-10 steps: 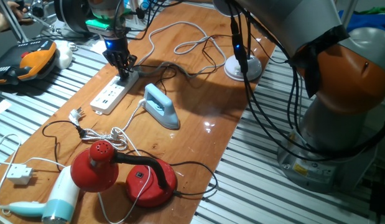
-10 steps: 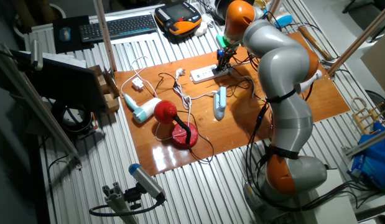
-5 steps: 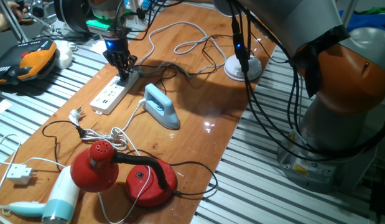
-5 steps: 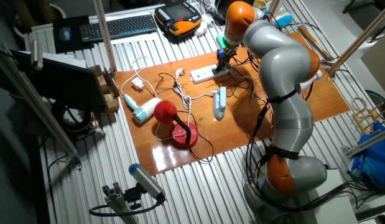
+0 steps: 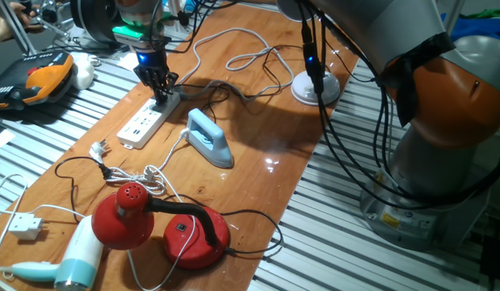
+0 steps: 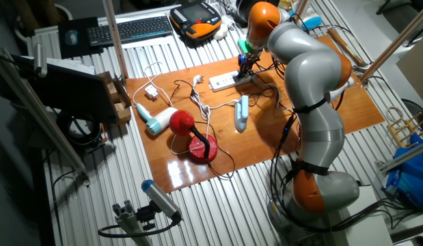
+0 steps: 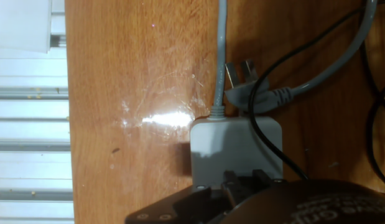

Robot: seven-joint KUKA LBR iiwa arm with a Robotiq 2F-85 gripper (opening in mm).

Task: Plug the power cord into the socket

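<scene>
Right at the far end of the white power strip [image 5: 149, 120], the pincer [image 5: 161, 95] presses down with its dark fingers drawn close together around something small and black; whether that is the plug cannot be told. Close by, the thin black power cord [image 5: 221, 87] trails off across the wooden counter [image 5: 266, 145] toward the white lamp base [image 5: 316, 87]. Seen from the hand, the strip's grey-white end [image 7: 236, 146] sits under the pincer, a grey plug [image 7: 251, 93] lying loose just beside it. Nearer, a light-blue iron [image 5: 207, 137] rests beside the strip.
</scene>
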